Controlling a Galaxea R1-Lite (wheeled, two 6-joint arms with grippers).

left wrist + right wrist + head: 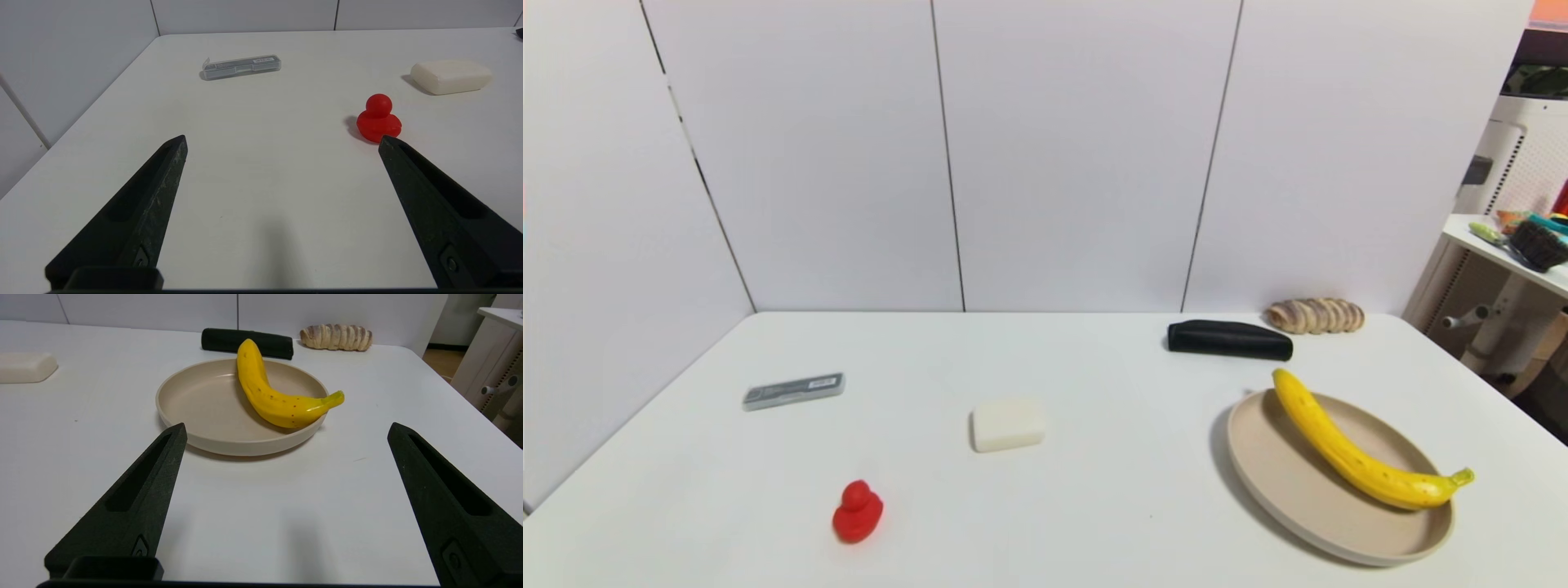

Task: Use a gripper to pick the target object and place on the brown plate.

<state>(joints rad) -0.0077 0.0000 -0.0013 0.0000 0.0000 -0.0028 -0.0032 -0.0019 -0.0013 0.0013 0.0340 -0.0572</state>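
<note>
The yellow banana [1356,453] lies across the beige-tan plate [1282,482] at the right of the table, its greenish stem tip reaching over the rim. It also shows in the right wrist view [269,392], on the plate [196,400]. My right gripper [286,430] is open and empty, low over the table, short of the plate's near rim. My left gripper [282,141] is open and empty over bare table at the left. Neither gripper shows in the head view.
A black oblong case [1229,339] and a striped shell-like object [1315,316] lie behind the plate. A white block [1007,425], a red duck [857,512] and a grey flat case [793,390] lie at the middle and left. Table edge runs at the right.
</note>
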